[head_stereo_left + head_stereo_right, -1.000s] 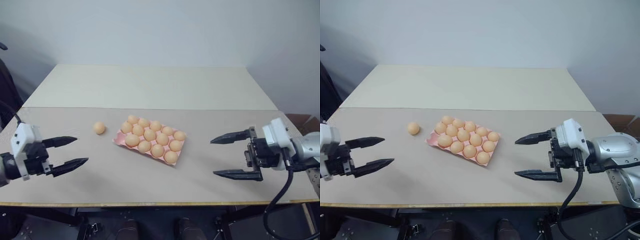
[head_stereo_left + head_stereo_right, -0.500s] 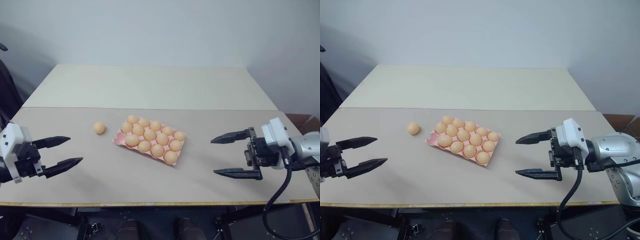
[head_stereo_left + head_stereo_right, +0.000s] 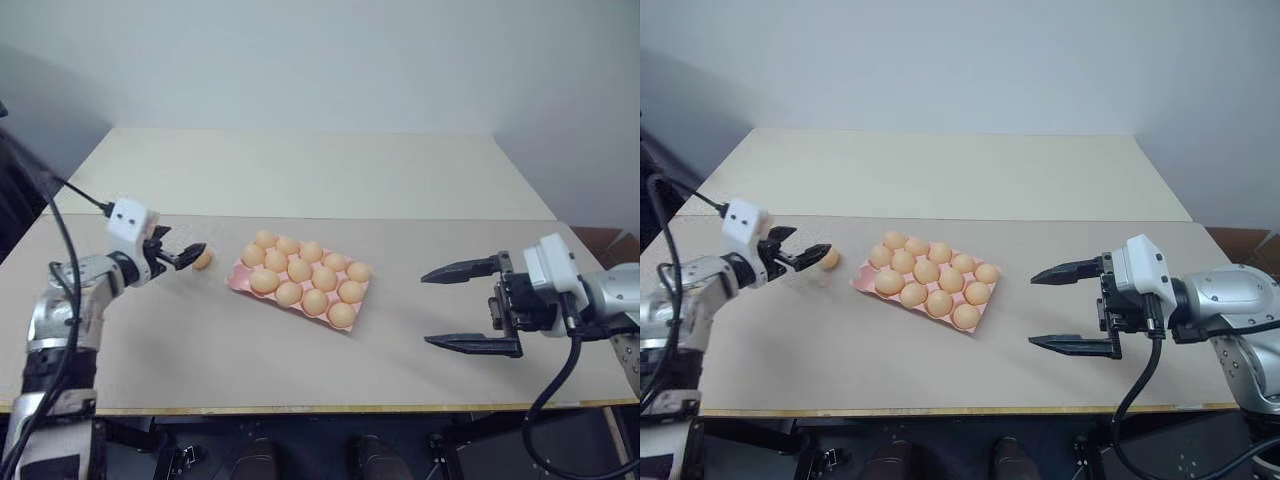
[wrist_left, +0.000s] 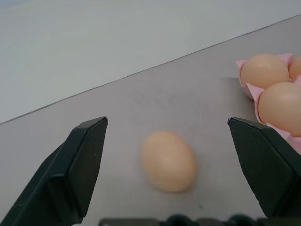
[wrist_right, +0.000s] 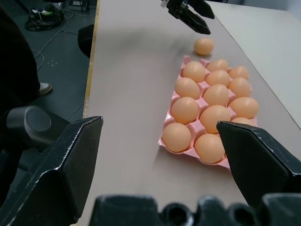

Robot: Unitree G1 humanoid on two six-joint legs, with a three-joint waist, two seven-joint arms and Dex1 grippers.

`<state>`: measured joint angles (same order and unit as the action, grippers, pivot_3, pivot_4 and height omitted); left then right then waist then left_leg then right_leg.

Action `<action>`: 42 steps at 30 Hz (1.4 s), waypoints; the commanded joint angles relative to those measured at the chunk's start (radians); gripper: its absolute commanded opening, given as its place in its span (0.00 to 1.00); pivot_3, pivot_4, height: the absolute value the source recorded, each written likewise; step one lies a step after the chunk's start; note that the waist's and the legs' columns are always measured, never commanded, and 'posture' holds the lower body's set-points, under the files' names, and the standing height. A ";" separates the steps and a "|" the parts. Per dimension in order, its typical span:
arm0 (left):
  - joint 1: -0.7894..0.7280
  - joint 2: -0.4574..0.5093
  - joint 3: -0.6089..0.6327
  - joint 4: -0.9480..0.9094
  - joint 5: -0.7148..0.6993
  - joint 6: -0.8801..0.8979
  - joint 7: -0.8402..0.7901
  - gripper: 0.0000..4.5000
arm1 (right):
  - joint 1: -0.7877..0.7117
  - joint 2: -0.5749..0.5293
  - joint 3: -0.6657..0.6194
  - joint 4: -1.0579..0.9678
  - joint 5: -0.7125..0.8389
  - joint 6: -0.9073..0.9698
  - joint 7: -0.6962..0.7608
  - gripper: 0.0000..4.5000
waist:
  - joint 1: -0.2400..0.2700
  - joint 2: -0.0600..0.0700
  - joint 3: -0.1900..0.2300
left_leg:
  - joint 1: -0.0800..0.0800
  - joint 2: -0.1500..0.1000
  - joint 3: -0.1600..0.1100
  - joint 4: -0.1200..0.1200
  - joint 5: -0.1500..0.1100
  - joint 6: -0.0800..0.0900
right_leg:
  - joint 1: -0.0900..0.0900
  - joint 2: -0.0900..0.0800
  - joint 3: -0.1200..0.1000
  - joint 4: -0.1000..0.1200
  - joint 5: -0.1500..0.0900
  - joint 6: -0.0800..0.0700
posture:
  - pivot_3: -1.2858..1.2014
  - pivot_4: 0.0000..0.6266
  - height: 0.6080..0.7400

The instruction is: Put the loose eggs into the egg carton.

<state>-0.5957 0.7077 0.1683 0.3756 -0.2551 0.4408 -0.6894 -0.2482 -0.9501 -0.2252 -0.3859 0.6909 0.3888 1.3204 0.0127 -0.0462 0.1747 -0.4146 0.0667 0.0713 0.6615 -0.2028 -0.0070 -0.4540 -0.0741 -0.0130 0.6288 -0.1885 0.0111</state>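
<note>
You've got one loose egg [image 3: 203, 258] on its side on the table, just left of the pink egg carton [image 3: 240, 279], nearly full.

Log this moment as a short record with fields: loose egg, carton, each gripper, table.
loose egg: one loose egg on the table, beside the carton's left end
egg carton: pink egg carton, eggs in nearly every cup
left gripper: left gripper open, fingers still short of the loose egg, not closed on it
right gripper: right gripper open, holding nothing, right of the carton
table: tan table
</note>
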 commanded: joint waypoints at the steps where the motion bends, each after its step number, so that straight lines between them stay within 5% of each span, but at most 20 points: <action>1: -0.073 -0.024 -0.024 0.116 0.037 -0.049 0.013 0.99 | 0.006 -0.014 -0.049 -0.039 0.021 -0.005 -0.015 1.00 | -0.001 0.000 0.000 | 0.000 0.000 0.000 0.000 0.000 0.000 | 0.000 0.000 0.000 0.000 0.000 0.000 | 0.52 0.24 1.00; 5: -0.138 -0.052 -0.062 0.251 0.093 -0.057 0.040 0.95 | 0.017 -0.019 -0.064 -0.054 0.028 0.000 -0.025 1.00 | -0.002 0.000 0.000 | 0.000 0.000 0.000 0.001 0.000 0.000 | 0.000 0.000 0.000 0.001 0.000 0.000 | 0.52 0.24 1.00; 14: -0.145 -0.056 -0.051 0.293 0.097 -0.105 0.016 0.41 | 0.034 -0.019 -0.086 -0.066 0.033 0.003 -0.040 1.00 | -0.001 0.000 0.000 | 0.000 0.000 -0.001 0.001 0.000 0.000 | 0.000 0.000 0.000 0.001 0.000 0.001 | 0.52 0.24 1.00; 28: 0.099 0.080 -0.002 -0.190 -0.133 -0.087 -0.388 0.41 | 0.023 -0.007 -0.067 -0.050 0.025 -0.005 -0.046 1.00 | 0.003 0.000 0.000 | 0.000 0.000 0.000 0.002 0.000 0.000 | 0.001 -0.001 0.000 0.001 0.000 0.000 | 0.52 0.24 1.00; 40: 0.064 0.024 -0.117 -0.128 -0.066 -0.093 -0.386 0.41 | 0.053 -0.007 -0.091 -0.070 0.029 -0.003 -0.067 1.00 | -0.001 0.000 0.000 | 0.000 0.000 -0.001 0.002 0.000 0.000 | 0.001 0.000 0.000 0.001 0.000 0.001 | 0.52 0.24 1.00; 42: 0.050 0.020 -0.122 -0.118 -0.063 -0.082 -0.381 0.57 | 0.059 -0.007 -0.094 -0.074 0.030 -0.004 -0.070 1.00 | -0.001 0.000 0.000 | 0.000 0.000 -0.001 0.002 0.000 0.000 | 0.001 0.000 0.000 0.001 0.000 0.001 | 0.52 0.24 1.00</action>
<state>-0.5165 0.7287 0.0418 0.2603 -0.3184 0.3551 -1.0753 -0.1850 -0.9544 -0.2791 -0.4285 0.6952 0.3952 1.2561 0.0115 -0.0464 0.1746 -0.4143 0.0665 0.0706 0.6634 -0.2027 -0.0069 -0.4533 -0.0744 -0.0127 0.6299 -0.1883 0.0116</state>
